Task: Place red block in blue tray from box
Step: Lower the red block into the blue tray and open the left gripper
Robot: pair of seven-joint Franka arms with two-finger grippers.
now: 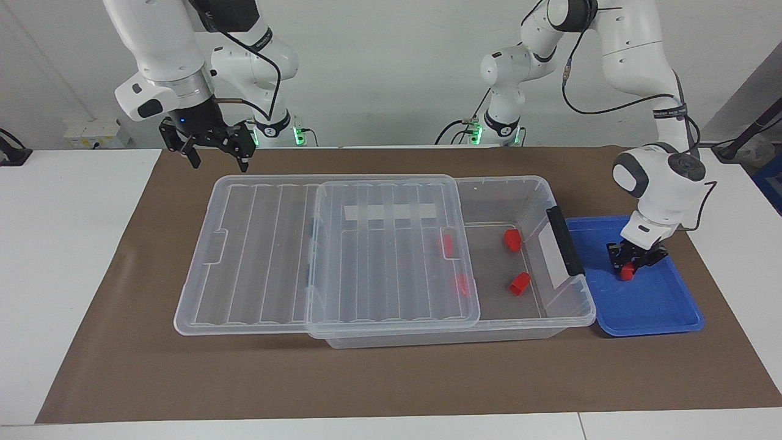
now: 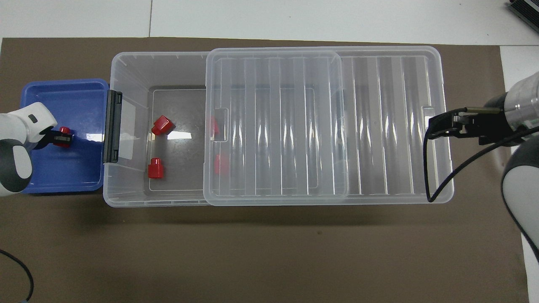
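Observation:
My left gripper (image 1: 627, 269) is shut on a small red block (image 1: 626, 274) and holds it low inside the blue tray (image 1: 660, 308), close to its floor; I cannot tell whether the block touches. The overhead view shows the same gripper (image 2: 63, 136), block (image 2: 64, 130) and tray (image 2: 80, 90). The clear box (image 1: 507, 181) stands beside the tray, its ribbed lid (image 1: 330, 244) slid toward the right arm's end. Two red blocks (image 1: 512, 239) (image 1: 519, 283) lie in the uncovered part. Two more (image 1: 446, 244) (image 1: 462, 284) show through the lid. My right gripper (image 1: 214, 146) waits open over the mat near the lid's end.
The box's black handle (image 1: 565, 240) and white tape strip (image 1: 553, 256) face the tray. A brown mat (image 1: 391, 379) covers the table, with bare mat on the side of the box away from the robots. The right arm's cable (image 2: 427, 168) hangs over the lid.

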